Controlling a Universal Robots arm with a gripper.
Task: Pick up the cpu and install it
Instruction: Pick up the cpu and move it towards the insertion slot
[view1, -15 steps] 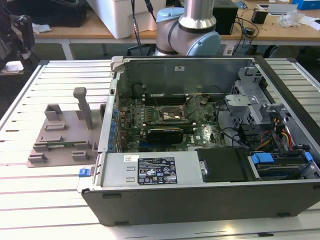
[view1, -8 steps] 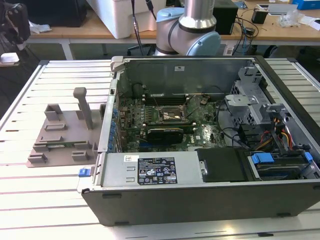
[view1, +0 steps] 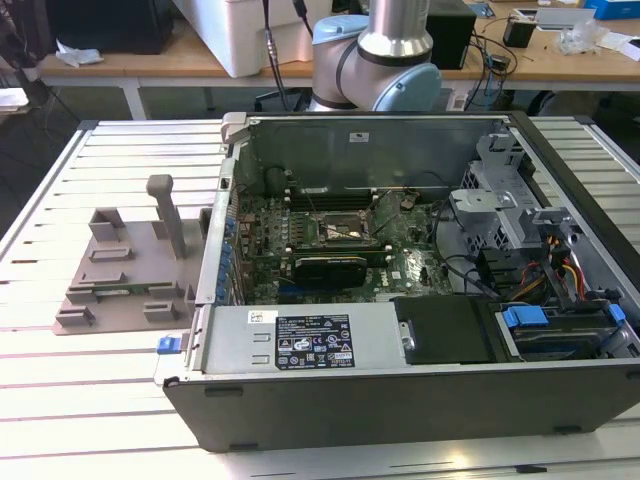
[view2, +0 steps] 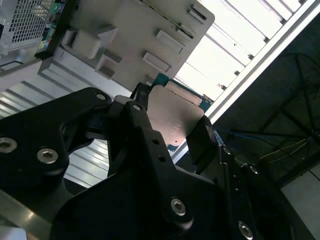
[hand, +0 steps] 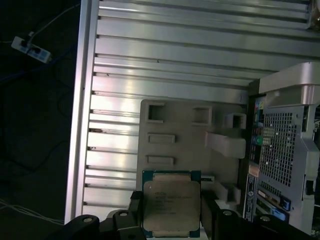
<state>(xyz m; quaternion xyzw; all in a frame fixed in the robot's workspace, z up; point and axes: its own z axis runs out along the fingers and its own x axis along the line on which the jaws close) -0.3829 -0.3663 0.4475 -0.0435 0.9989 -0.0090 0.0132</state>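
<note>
you're holding the cpu (hand: 171, 200): in the first wrist view the gripper (hand: 172, 211) is clamped on its two side edges, metal lid facing cam. it hangs over the grey parts fixture (hand: 170, 125) on the slatted table (hand: 175, 55), w/ the open pc case (hand: 285, 150) just beside the fixture.

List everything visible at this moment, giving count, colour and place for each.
cpu: one, silver-grey top with green rim, held above the tray.
tray: one, grey, on the table at the exterior view's left of the case.
case: one, dark grey, open, on the table.
motherboard: one, green, inside the case.
socket: one, black-framed, on the motherboard.
table: one, silver, slatted, under the case and tray.
arm: one, silver and pale blue, behind the case.
gripper: one, black, shut on the cpu.
</note>
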